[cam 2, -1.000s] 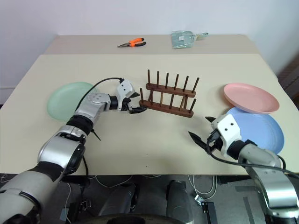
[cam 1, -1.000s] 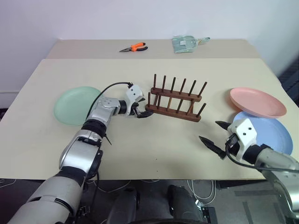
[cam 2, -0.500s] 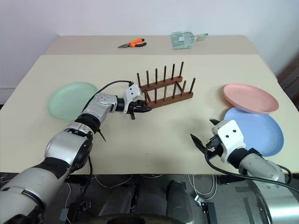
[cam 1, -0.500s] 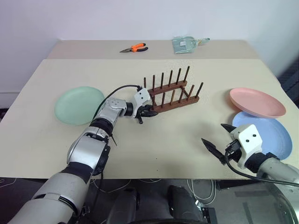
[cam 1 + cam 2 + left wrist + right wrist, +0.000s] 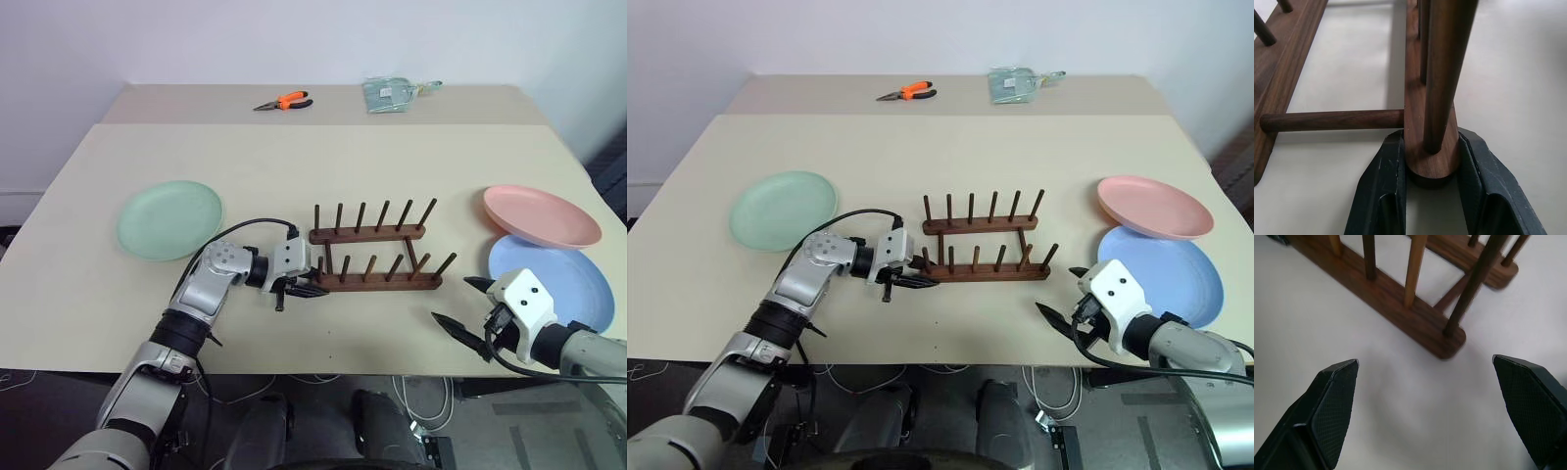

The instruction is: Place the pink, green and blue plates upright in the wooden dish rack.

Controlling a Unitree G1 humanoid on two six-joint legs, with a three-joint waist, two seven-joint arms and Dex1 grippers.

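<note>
Here we find no brand, label or writing that we can read on anything. We count three plates, all lying flat on the table (image 5: 323,333): the green plate (image 5: 168,218) toward the left, and on the right the pink plate (image 5: 540,215), whose near edge overlaps the far edge of the blue plate (image 5: 573,286). There is one wooden rack (image 5: 377,259) standing near the middle, with two rails and a row of upright pegs on each; we make out six pegs on the near rail and six on the far one. The left gripper (image 5: 297,286) has its two black fingers (image 5: 1382,186) clamped on either side of the rounded end of the near rail, touching the wood. The right gripper (image 5: 468,308) hangs just above the table near the rack's other end, its fingers spread wide with nothing between them. On the farther table we see one pair of orange-handled pliers (image 5: 281,101) and one pale greenish packet (image 5: 390,93).
</note>
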